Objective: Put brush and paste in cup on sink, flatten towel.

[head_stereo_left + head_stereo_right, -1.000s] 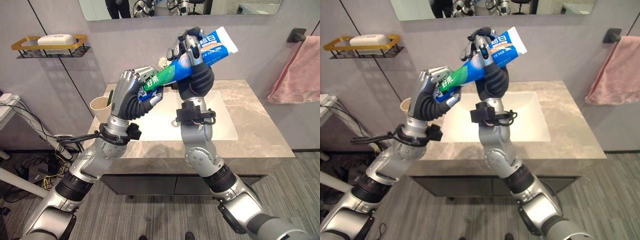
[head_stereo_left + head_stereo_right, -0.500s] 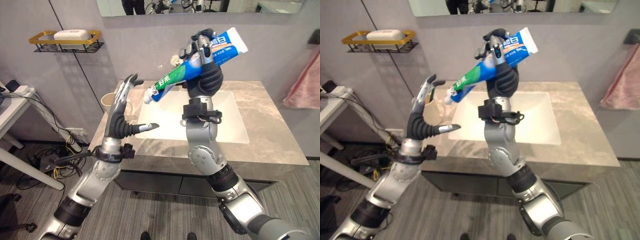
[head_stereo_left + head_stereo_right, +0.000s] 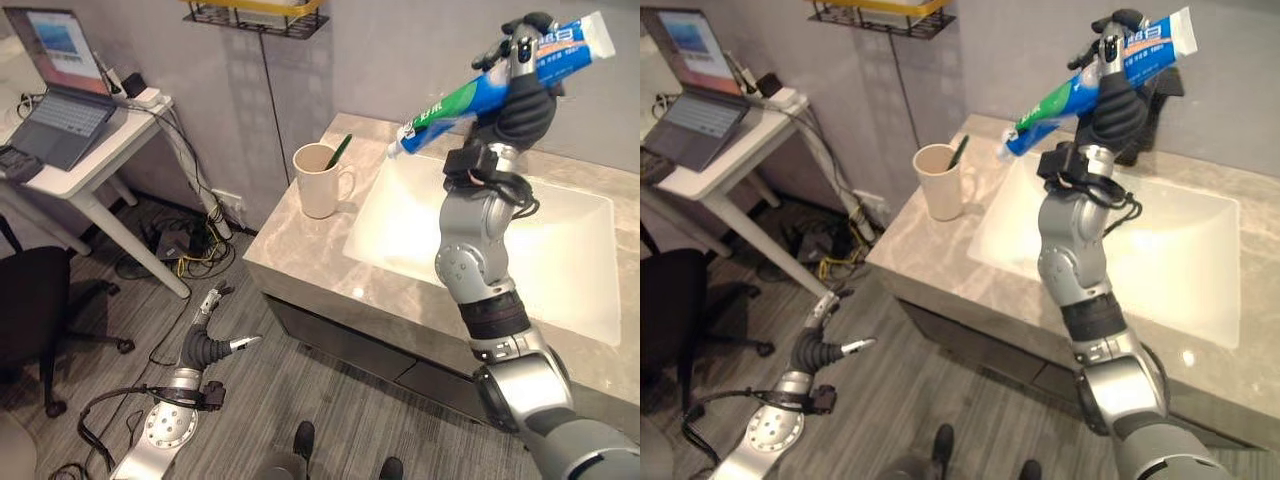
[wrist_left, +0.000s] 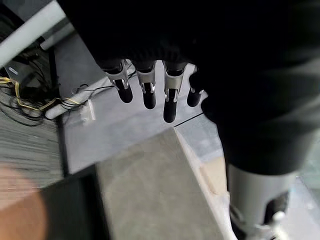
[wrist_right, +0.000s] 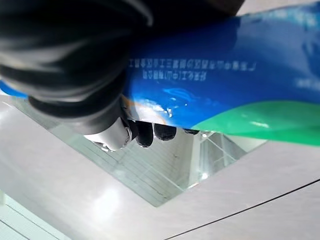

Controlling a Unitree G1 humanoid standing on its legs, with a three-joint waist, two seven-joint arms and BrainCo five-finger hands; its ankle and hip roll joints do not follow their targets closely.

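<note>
A grey wall backs a marble counter (image 3: 300, 250) with a white basin (image 3: 560, 240) sunk into it. To the left stands a white desk (image 3: 95, 140) carrying an open laptop (image 3: 65, 95), with a tangle of cables (image 3: 185, 245) on the grey floor below and a black chair (image 3: 30, 310) nearer the camera. A wire shelf (image 3: 262, 12) hangs on the wall above.

The cup (image 3: 317, 180) sits on the counter's left end, just beside the basin — the brush (image 3: 338, 152) already stands in it, green handle leaning out over the rim.

The right hand (image 3: 522, 85) is raised high over the basin's back edge, fingers curled tight round the paste (image 3: 480, 90). The tube slants, its flat tail up and to the right, its white cap (image 3: 396, 150) down toward the cup but well apart from it; the right wrist view shows the blue and green tube (image 5: 225, 95) pressed under the fingers (image 5: 145, 134).

The left hand (image 3: 205, 340) hangs low over the floor, well clear of the counter — fingers straight and spread, thumb out, holding nothing.
</note>
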